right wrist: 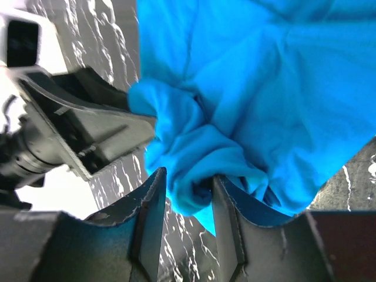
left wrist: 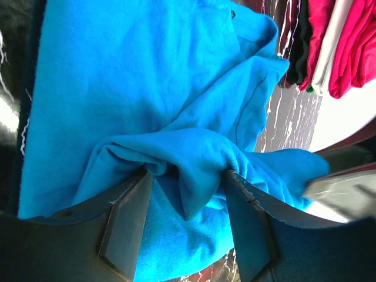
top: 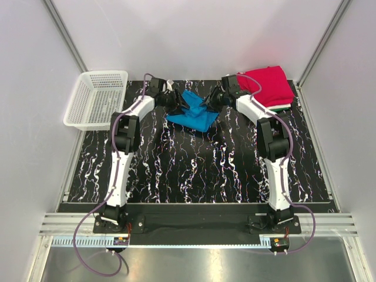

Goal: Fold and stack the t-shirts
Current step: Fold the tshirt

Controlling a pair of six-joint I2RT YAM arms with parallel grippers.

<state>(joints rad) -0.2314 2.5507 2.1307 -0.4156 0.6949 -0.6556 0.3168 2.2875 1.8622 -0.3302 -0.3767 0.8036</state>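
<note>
Top external alone, basket [top: 75,108], blue t-shirt [top: 194,117] everywhere

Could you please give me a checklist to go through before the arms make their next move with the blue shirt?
1. Left gripper grips blue shirt: not ok, cloth bunched between its open fingers.
2. Right gripper grips it: not ok, likewise.
3. Shirt lying flat: not ok, crumpled.
4. Folded stack apart from the shirt: ok.
5. Layers between each gripper's fingers: cannot tell.
</note>
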